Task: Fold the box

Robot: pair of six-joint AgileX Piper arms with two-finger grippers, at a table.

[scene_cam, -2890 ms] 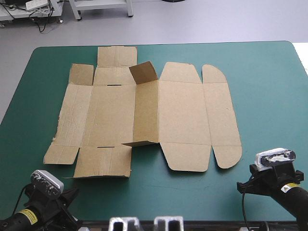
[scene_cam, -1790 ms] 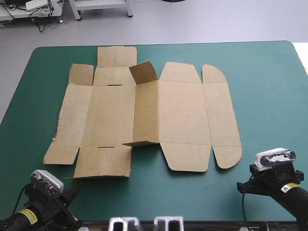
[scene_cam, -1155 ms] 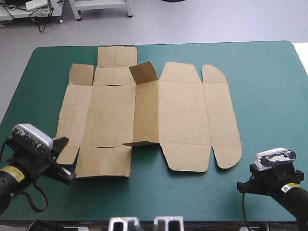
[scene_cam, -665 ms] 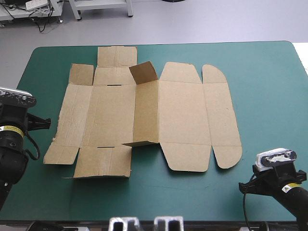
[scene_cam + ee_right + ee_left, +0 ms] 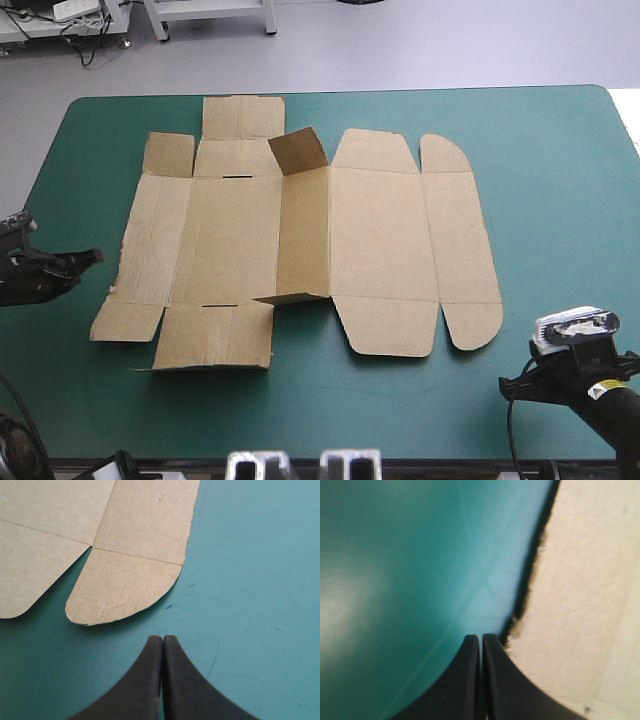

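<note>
Box point(image 5: 300, 250) flat on teal-green table point(image 5: 560, 180), one inner flap point(image 5: 298, 150) raised.
Left claw point(image 5: 481, 637) clenched, empty, tip just beside box's ragged left edge; right claw point(image 5: 162, 639) clenched, empty, near rounded flap point(image 5: 125, 592), not touching.

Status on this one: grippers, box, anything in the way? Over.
Left gripper shut, tips at left edge of box. Right gripper shut, just short of near rounded flap. Box flat, unfolded, one far flap raised. Nothing in the way.
</note>
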